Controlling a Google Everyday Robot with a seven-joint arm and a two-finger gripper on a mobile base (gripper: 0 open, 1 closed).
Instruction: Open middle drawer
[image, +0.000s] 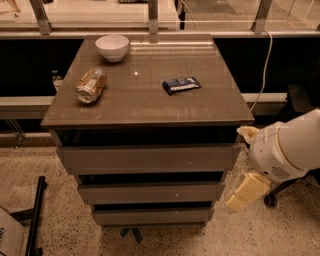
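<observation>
The cabinet has three grey-brown drawer fronts stacked below its top. The middle drawer (150, 192) is the mid-sized flat panel, closed, with a dark gap above it. The top drawer front (147, 159) is the widest and the bottom one (152, 216) the narrowest. My arm's white housing (285, 147) comes in from the right edge. My gripper (245, 192), cream-coloured, hangs below it just right of the middle drawer's right end, apart from the panel.
On the cabinet top (145, 95) lie a white bowl (112, 47), a tipped drink can and a dark snack packet (181, 85). A black bar (35, 215) lies on the speckled floor at left. A chair base (272, 197) and a cable (262, 70) are at right.
</observation>
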